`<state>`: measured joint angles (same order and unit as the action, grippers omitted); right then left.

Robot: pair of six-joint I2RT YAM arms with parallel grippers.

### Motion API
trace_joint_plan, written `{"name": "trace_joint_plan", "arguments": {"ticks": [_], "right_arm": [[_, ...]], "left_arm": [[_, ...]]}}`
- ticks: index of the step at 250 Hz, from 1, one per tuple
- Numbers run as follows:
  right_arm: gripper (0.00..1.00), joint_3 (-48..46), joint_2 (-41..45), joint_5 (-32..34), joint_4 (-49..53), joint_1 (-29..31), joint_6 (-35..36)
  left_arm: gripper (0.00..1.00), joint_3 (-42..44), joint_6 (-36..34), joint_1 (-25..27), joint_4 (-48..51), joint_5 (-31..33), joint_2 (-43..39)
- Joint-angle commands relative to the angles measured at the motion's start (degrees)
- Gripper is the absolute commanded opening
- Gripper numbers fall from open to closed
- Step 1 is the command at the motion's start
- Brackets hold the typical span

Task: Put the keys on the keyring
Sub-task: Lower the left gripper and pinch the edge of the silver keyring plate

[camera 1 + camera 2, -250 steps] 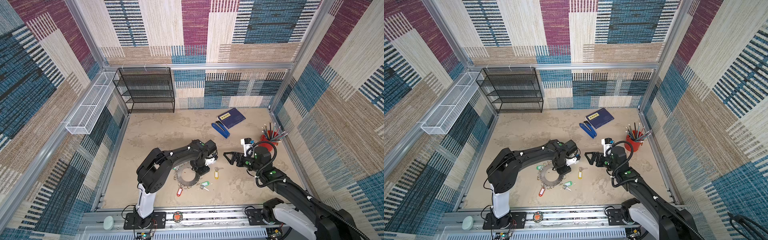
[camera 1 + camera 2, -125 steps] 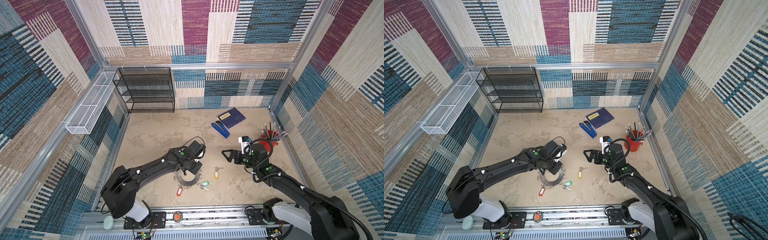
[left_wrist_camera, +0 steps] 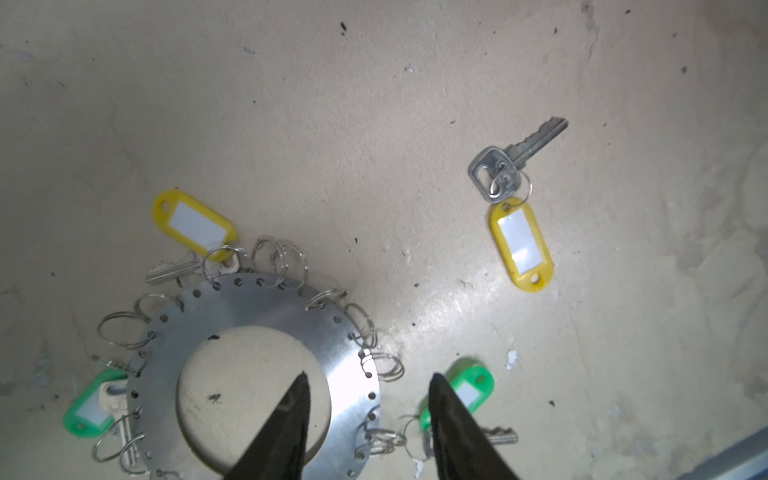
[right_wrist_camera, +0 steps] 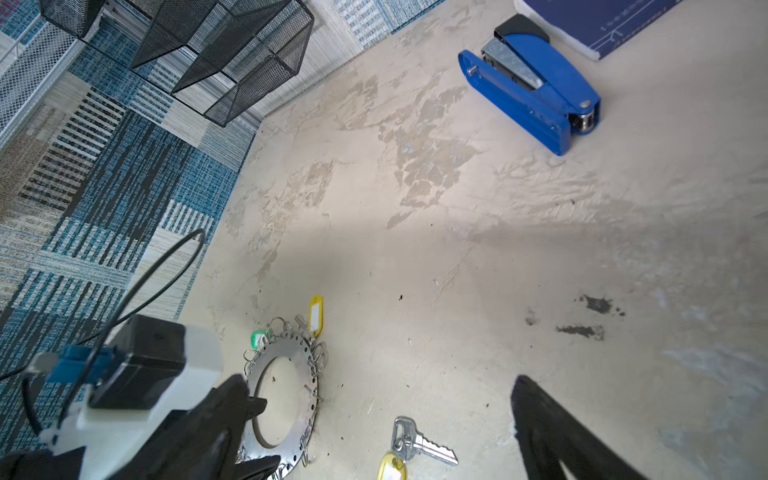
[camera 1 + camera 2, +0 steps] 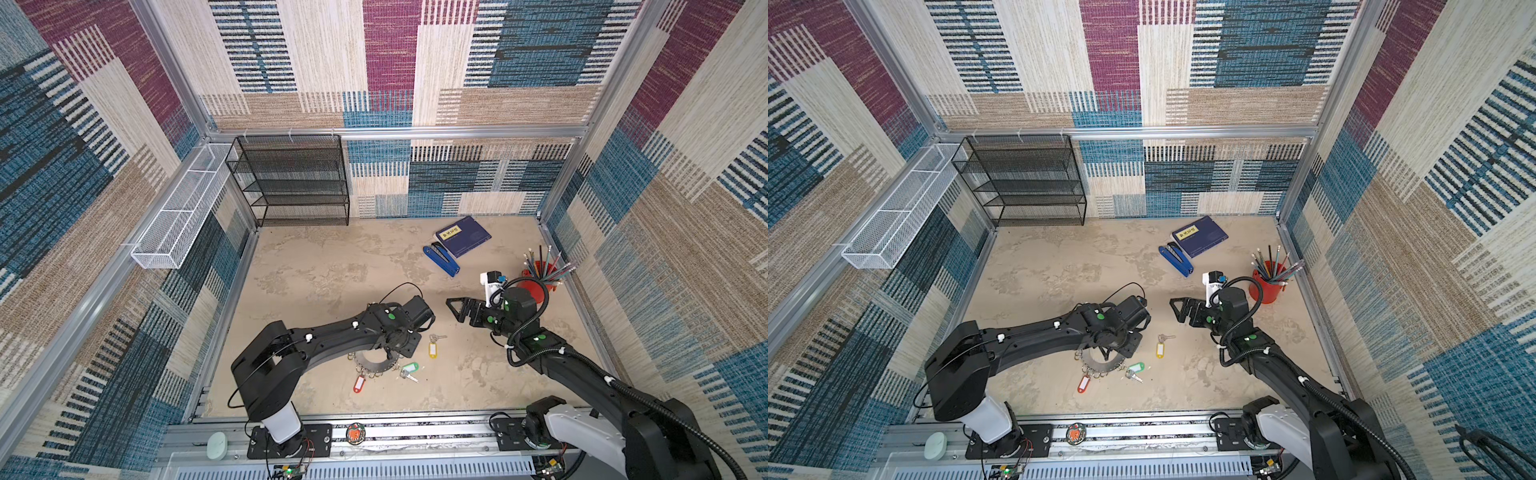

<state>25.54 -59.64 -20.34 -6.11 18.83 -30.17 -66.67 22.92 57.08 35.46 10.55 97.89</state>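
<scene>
1. The keyring (image 3: 266,307) lies flat on the tabletop (image 5: 332,270). It is near the front edge, where the arms stand, a bit left of the middle.
2. A yellow tag (image 3: 193,224) with its key looks hooked to a small ring (image 3: 216,262) on the rim. A green tag (image 3: 89,409) lies against the rim too, but I cannot tell if it is hooked on.
3. The left gripper (image 3: 368,376) hangs right over the keyring. Its fingers (image 3: 291,419) stand apart and hold nothing. One is over the middle hole and one is outside the rim.
4. The right gripper (image 4: 378,384) is up in the air. It is spread wide and empty.
5. A loose key (image 3: 515,153) with its own yellow tag lies near the keyring, not touching it, on the right arm's side. A second green tag (image 3: 461,390) sits just beside the rim. A red tag (image 5: 359,383) lies close to the rim on the front-edge side. I cannot tell if these two are joined on.
6. I think this is the step between keys: nothing is held, and the loose key comes next.
7. That key is thin and flat, so a gripper must go low and pinch its head or tag. The other should hold the keyring down, because a little ring has to be opened.
</scene>
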Motion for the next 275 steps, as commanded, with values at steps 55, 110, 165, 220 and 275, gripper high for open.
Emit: {"name": "trace_joint_plan", "arguments": {"ticks": [55, 110, 165, 220, 275], "right_arm": [[1.00, -0.63, 1.62, 1.43, 0.48, 0.07, 0.47], [1.00, -0.75, 1.63, 1.42, 0.31, 0.11, 0.80], [1.00, -1.10, 1.73, 1.57, 0.09, 0.14, 0.73], [1.00, -1.28, 1.50, 1.34, -0.14, 0.12, 0.69], [1.00, -1.44, 1.33, 1.35, -1.34, 0.12, 1.21]], "left_arm": [[0.37, -3.31, 3.60, 1.13, 4.02, 3.92, 6.11], [0.30, -3.48, 4.65, 1.76, 3.87, 3.59, 7.90], [0.20, -5.86, 6.85, 2.67, 8.59, 8.55, 9.90], [0.09, -6.70, 7.96, 2.95, 10.15, 10.82, 11.14], [0.00, -6.23, 7.18, 2.90, 9.61, 12.10, 9.25]]}}
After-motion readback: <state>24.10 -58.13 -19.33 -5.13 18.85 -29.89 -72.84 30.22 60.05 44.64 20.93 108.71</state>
